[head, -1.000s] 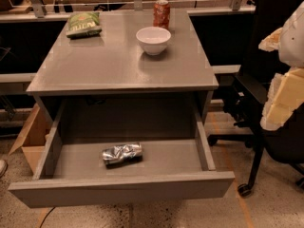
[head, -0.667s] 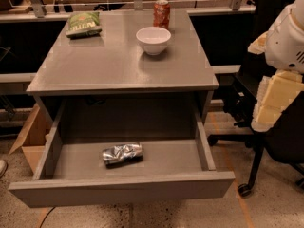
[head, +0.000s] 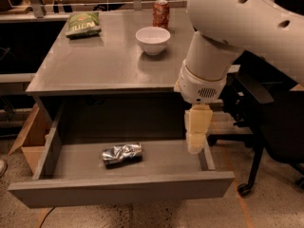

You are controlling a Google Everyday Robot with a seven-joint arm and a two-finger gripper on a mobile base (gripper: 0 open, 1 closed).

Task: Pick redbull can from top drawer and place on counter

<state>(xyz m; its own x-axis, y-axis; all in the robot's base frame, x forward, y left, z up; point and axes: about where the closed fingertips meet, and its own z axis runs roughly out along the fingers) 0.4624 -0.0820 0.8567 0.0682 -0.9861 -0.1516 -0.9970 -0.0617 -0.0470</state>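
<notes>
The redbull can [head: 121, 154], crinkled silver with dark patches, lies on its side on the floor of the open top drawer [head: 118, 189], left of its middle. My gripper [head: 196, 139] hangs from the white arm over the drawer's right end, pointing down, to the right of the can and apart from it. The grey counter [head: 109, 61] spans above the drawer.
On the counter stand a white bowl [head: 152, 40], a red-orange soda can [head: 161, 14] behind it, and a green chip bag [head: 83, 23] at the back left. A black office chair [head: 266, 122] stands right of the cabinet. A cardboard box [head: 29, 144] sits at the left.
The arm has swung in from the right edge of the view toward the left, and the gripper now hangs over the drawer's right end. The can has not moved.
</notes>
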